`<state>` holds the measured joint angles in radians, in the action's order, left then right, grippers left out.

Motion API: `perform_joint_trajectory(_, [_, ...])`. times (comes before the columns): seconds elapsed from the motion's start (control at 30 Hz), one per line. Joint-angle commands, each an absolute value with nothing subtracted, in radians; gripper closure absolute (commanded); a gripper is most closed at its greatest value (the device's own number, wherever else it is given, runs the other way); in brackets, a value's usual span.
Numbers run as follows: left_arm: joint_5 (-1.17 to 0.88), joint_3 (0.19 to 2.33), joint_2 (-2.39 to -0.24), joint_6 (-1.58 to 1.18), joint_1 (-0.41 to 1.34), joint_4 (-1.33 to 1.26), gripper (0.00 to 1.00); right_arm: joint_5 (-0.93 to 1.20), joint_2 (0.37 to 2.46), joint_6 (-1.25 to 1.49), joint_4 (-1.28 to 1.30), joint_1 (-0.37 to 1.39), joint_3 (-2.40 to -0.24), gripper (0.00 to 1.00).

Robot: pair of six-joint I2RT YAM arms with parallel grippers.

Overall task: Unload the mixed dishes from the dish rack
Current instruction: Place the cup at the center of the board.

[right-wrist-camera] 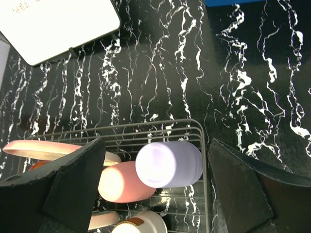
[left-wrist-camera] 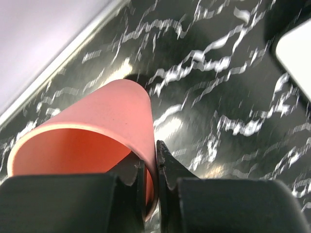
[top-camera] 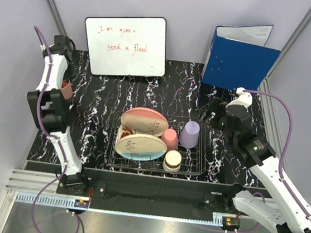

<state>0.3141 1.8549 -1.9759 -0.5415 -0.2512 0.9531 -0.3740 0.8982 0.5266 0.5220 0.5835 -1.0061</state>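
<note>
Pinches a pink tumbler (left-wrist-camera: 97, 121) in the left gripper (left-wrist-camera: 155, 151) at the worktop (left-wrist-camera: 218, 97) left edge; holds the right gripper (right-wrist-camera: 156, 145) spread beside the lavender tumbler (right-wrist-camera: 167, 165) in the dish rack (right-wrist-camera: 194, 127).

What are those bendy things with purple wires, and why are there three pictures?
They are two robot arms, each ending in a two-finger gripper. One picture looks down from above; the others come from cameras on each wrist. On the table stands a dish rack holding a back plate, a front plate, a pink tumbler, a lavender tumbler and a small bowl. Behind stand a whiteboard and a blue folder. The left gripper pinches the rim of a salmon tumbler, left of the rack. The right gripper, open and empty, points at the lavender tumbler.
</note>
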Motion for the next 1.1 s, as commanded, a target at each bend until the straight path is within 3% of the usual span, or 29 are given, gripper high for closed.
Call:
perform_joint_trajectory(0.0, [0.313, 2.029, -2.092, -0.505, -0.265, 0.943, 1.00, -0.371, 0.871, 0.503, 0.531, 0.588, -0.989, 0.05])
perform_joint_trajectory(0.37, [0.158, 2.011, -2.143, -0.518, -0.279, 0.922, 1.00, -0.362, 0.969, 0.500, 0.514, 0.588, -1.006, 0.03])
perform_joint_trajectory(0.6, [0.172, 1.948, -2.148, -0.509, -0.288, 0.917, 0.98, -0.341, 0.951, 0.509, 0.503, 0.586, -0.977, 0.03])
perform_joint_trajectory(0.63, [0.164, 1.950, -2.149, -0.508, -0.290, 0.916, 0.94, -0.341, 0.950, 0.509, 0.505, 0.586, -0.976, 0.03])
perform_joint_trajectory(0.7, [0.160, 1.951, -2.148, -0.511, -0.290, 0.916, 0.69, -0.342, 0.945, 0.508, 0.506, 0.588, -0.976, 0.03])
perform_joint_trajectory(0.8, [0.156, 1.954, -2.120, -0.514, -0.290, 0.919, 0.46, -0.348, 0.940, 0.503, 0.505, 0.588, -0.983, 0.03])
perform_joint_trajectory(0.9, [0.166, 1.985, -2.069, -0.520, -0.290, 0.926, 0.35, -0.348, 0.949, 0.500, 0.502, 0.588, -0.994, 0.03])
perform_joint_trajectory(1.07, [0.153, 2.057, -1.964, -0.581, -0.288, 0.972, 0.27, -0.345, 0.969, 0.500, 0.495, 0.588, -1.009, 0.02])
